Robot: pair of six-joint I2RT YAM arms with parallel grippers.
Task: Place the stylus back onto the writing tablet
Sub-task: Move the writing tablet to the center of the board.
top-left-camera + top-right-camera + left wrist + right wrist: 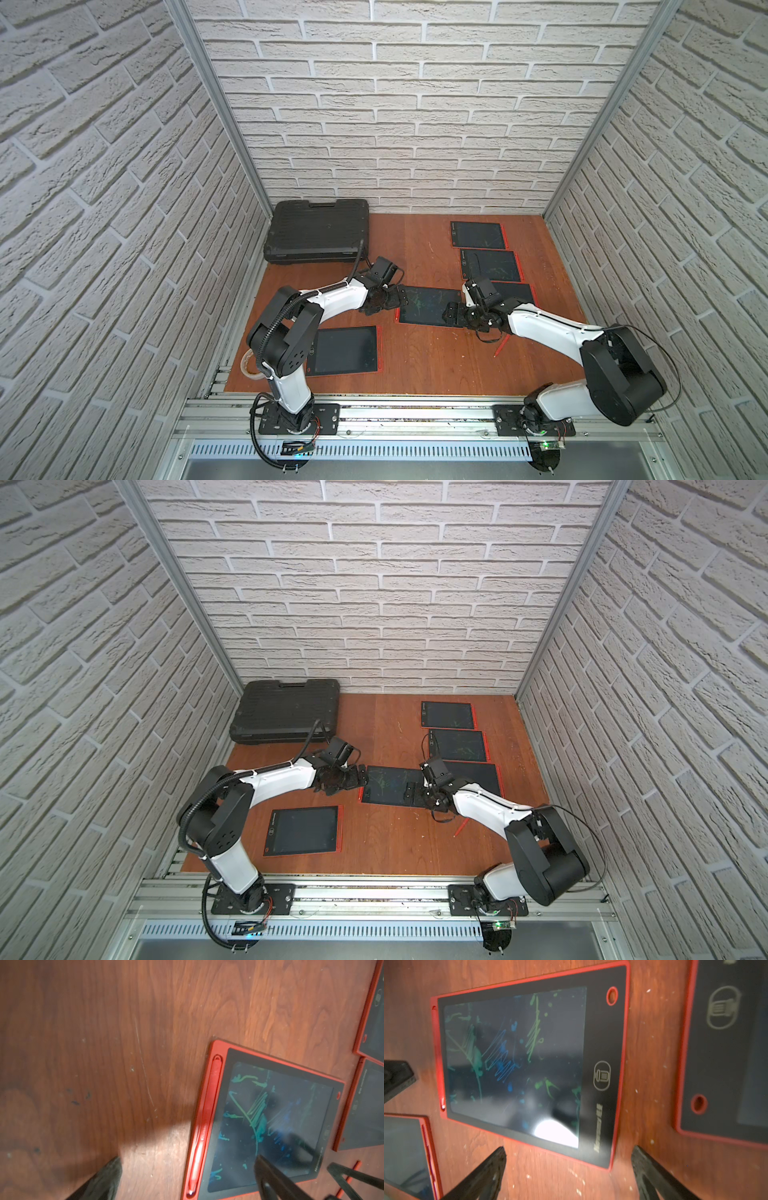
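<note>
Five tablets (428,307), one loose stylus (502,346), one case (318,235)

Stretched in from both lower corners, nearly meeting at mid-frame.
With the left arm (332,298) bent high at the elbow and the left pincer (401,298) spread wide, aimed rightward; with the right arm (544,328) folded at lower right and the right pincer (449,316) likewise spread, aimed leftward, apart from its twin.

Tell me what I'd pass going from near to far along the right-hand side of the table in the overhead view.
In a top view: loose red stylus → nearest tablet of the column → middle tablet → farthest tablet.
</note>
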